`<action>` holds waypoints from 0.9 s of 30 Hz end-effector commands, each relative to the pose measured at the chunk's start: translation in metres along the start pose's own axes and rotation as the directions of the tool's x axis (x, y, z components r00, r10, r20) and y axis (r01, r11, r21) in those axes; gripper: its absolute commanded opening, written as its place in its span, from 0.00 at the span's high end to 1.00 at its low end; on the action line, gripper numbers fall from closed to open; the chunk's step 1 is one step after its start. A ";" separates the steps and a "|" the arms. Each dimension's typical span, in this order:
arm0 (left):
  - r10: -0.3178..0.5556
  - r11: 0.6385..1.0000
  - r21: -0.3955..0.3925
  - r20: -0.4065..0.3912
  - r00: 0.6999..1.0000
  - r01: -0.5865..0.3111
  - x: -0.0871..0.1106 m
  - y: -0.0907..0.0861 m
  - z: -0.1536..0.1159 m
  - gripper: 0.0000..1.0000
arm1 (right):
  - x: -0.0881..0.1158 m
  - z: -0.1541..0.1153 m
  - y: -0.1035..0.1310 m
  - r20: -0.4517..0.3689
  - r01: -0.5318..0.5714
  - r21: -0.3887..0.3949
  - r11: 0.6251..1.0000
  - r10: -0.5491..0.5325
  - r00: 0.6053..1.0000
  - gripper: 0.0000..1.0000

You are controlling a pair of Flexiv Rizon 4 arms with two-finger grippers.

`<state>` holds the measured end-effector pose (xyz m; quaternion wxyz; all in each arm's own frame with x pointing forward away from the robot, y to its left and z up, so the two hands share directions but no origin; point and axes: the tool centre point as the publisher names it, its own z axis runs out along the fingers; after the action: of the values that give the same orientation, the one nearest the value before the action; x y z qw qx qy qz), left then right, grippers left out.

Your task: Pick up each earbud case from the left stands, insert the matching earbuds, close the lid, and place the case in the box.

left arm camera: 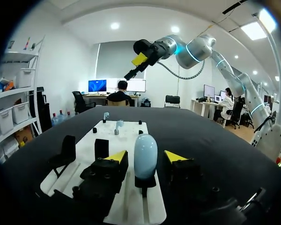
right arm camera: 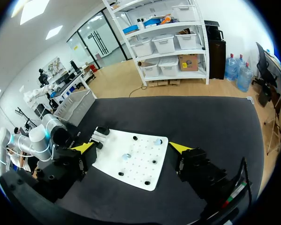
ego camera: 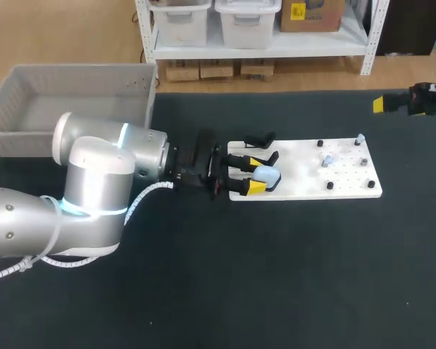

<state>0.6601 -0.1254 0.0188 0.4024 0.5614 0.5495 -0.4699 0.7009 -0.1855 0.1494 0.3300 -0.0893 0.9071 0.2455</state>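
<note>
A light blue earbud case (ego camera: 267,177) stands upright on a black stand at the left end of the white board (ego camera: 305,182). My left gripper (ego camera: 257,174) is level with it, one yellow-tipped finger on each side. In the left wrist view the case (left arm camera: 145,161) sits between the fingers of the left gripper (left arm camera: 145,157) with a small gap on each side, so the gripper is half open and closing. Two pale earbuds (ego camera: 328,160) (ego camera: 360,137) rest on pegs farther right. My right gripper (right arm camera: 132,147) hangs wide open and empty above the table, off the board's back right corner.
A grey box (ego camera: 29,87) stands at the table's back left, behind my left arm. An empty black stand (ego camera: 258,139) is on the board just behind the case. Small black pegs (ego camera: 330,186) dot the board's right half. My right arm (ego camera: 418,99) is at the back right.
</note>
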 end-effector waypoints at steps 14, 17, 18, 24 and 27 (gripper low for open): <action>-0.019 0.999 0.048 -0.018 1.000 0.020 0.001 0.007 0.004 0.64 | 0.000 0.000 0.000 0.000 0.000 0.000 1.000 0.000 1.000 0.00; -0.020 0.998 0.051 -0.021 1.000 0.021 0.001 0.007 0.004 0.65 | 0.000 0.000 0.000 0.000 0.000 0.000 1.000 0.000 1.000 0.00; -0.020 0.998 0.052 -0.021 1.000 0.021 0.001 0.007 0.004 0.64 | 0.000 0.000 0.000 0.000 0.000 0.000 1.000 0.000 1.000 0.00; -0.023 0.998 0.061 -0.024 0.999 0.024 0.002 0.007 0.005 0.64 | 0.000 0.000 0.000 0.000 0.000 0.000 1.000 0.000 1.000 0.00; -0.024 0.998 0.064 -0.026 0.999 0.025 0.002 0.007 0.005 0.64 | 0.000 0.000 0.000 0.000 0.000 0.000 1.000 0.000 1.000 0.00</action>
<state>0.6635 -0.1300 0.0166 0.3743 0.5714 0.5473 -0.4836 0.7009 -0.1855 0.1494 0.3300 -0.0893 0.9071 0.2455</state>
